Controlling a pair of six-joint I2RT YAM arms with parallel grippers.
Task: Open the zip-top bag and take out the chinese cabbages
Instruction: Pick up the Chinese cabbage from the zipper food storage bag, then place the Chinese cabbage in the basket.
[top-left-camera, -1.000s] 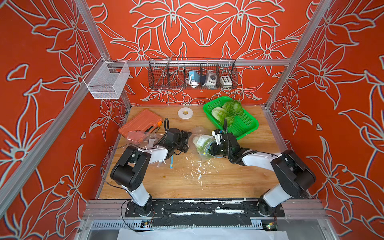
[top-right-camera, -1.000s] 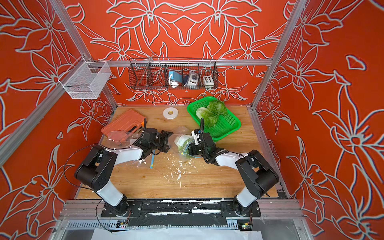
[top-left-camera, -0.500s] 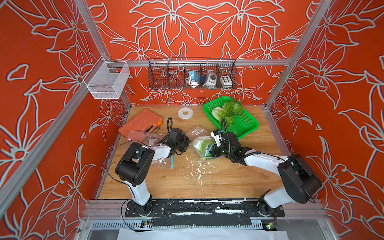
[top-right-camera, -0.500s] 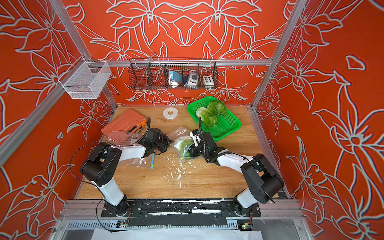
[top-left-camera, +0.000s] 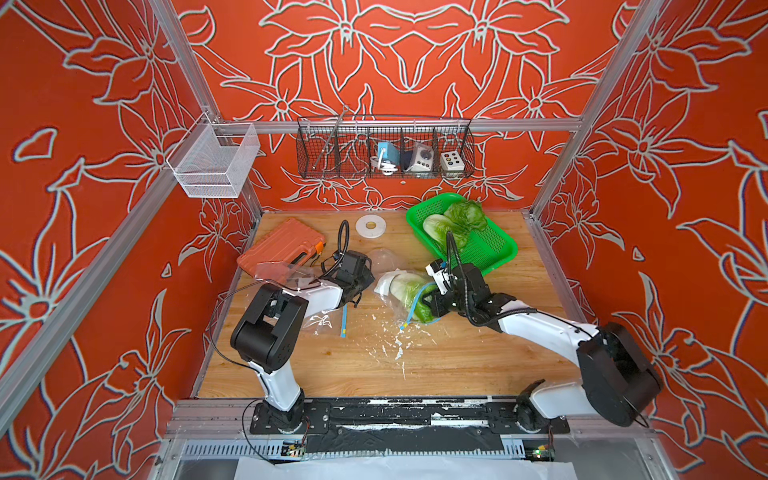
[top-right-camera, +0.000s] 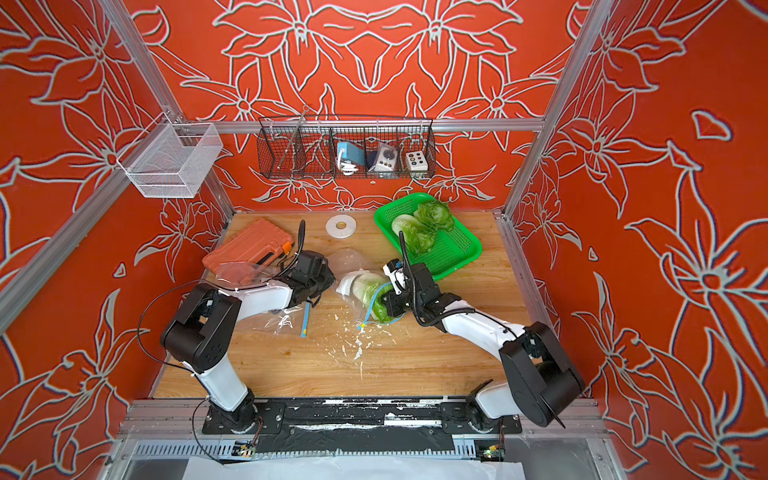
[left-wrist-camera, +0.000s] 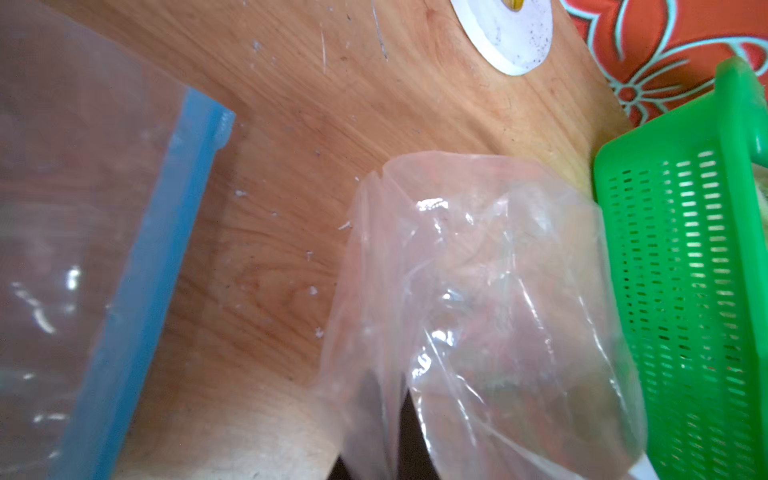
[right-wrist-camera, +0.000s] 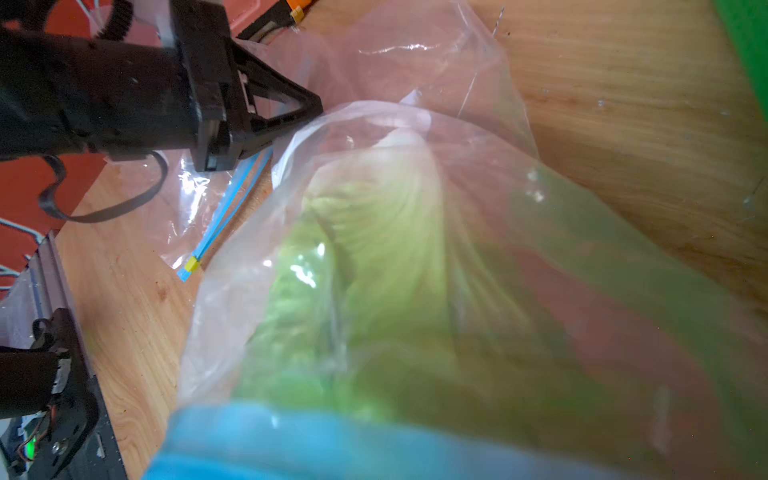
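Clear plastic zip-top bag (right-wrist-camera: 490, 174) mid-table held a white-and-green Chinese cabbage (top-left-camera: 409, 289); right gripper (top-left-camera: 430, 301) clamped its leafy end inside the bag's open blue zip edge (right-wrist-camera: 332, 440), left gripper (right-wrist-camera: 313, 110), fingers together, apparently pinched the far end, where slick film might slip free.

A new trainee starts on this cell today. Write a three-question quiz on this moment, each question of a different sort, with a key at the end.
1. How many chinese cabbages lie in the green basket?
2. True or false: the zip-top bag at the middle of the table is empty.
3. Fill in: the cabbage in that bag is gripped at the blue zip end by the robot's ____ claw.

Key
1. Two.
2. False. The bagged cabbage shows through the plastic.
3. Right. The right claw is shut on the cabbage there.
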